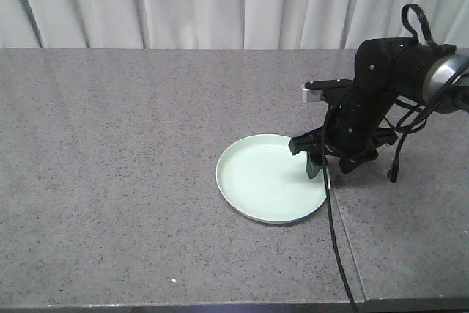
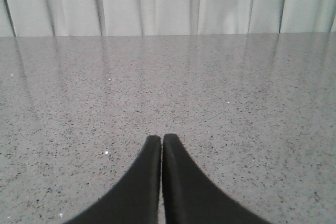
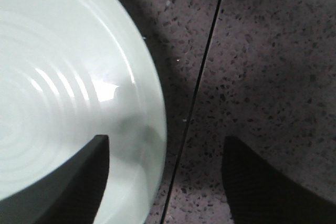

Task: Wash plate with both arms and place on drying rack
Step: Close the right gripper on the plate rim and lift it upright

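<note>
The pale mint-green plate lies flat on the grey speckled countertop, right of centre. My right gripper hangs low over its right rim, open. In the right wrist view one finger is above the plate and the other finger is above the counter, so the rim sits between the jaws of the right gripper. My left gripper shows only in the left wrist view, shut with nothing in it, above bare counter. The drying rack is out of view.
A thin seam in the countertop runs front to back just right of the plate, also in the right wrist view as a dark seam. A black cable hangs from the right arm. White curtains close off the back.
</note>
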### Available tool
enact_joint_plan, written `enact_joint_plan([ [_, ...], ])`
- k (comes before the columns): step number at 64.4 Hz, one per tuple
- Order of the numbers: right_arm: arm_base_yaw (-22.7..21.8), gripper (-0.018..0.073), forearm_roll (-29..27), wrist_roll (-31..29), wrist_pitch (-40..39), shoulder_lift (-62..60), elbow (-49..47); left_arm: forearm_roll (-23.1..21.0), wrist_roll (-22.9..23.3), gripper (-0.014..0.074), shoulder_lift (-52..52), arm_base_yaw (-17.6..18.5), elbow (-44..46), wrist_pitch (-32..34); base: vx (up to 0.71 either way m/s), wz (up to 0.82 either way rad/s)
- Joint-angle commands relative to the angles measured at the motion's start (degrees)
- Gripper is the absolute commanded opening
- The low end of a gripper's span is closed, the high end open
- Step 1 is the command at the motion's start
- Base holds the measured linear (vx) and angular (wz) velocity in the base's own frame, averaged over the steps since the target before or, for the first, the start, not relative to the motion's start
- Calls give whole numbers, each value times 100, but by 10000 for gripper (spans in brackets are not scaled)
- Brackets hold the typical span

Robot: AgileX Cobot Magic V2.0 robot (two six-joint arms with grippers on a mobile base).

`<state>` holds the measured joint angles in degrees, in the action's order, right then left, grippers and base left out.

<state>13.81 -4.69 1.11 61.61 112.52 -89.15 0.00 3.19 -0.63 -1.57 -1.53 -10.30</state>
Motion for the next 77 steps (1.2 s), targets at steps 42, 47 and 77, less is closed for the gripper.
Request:
enact_joint_plan([
  [42, -58, -9, -145, -175, -486, -482, 34, -39, 21, -5, -90, -3, -86, 409, 0, 0],
  [47, -58, -9, -150, -175, -908, -726, 331, -39, 21, -5, -90, -3, -86, 409, 0, 0],
  [77, -42, -9, -800, -1004, -3652, -2756, 2751, -39, 21, -5, -90, -3, -86, 409, 0, 0],
])
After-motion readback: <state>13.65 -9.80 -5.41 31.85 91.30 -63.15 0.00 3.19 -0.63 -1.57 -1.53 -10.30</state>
